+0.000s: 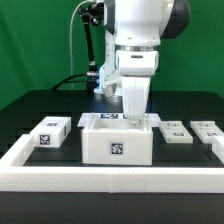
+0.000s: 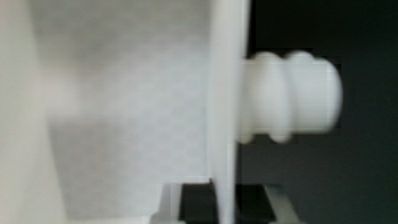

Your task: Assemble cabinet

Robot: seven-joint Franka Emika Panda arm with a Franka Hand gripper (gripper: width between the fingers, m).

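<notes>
The cabinet is a large white box with black-and-white tags, standing in the middle of the black table. My gripper reaches down onto its upper edge, towards the exterior view's right. In the wrist view a thin white cabinet wall runs edge-on between my two dark fingers. My gripper is shut on that wall, one pad on each side. A ribbed white knob sticks out of the wall's outer face. The box interior is only partly hidden by my hand in the exterior view.
A small white tagged block lies at the exterior view's left of the cabinet. Two more blocks lie at its right. A long low white border rail runs along the front and sides.
</notes>
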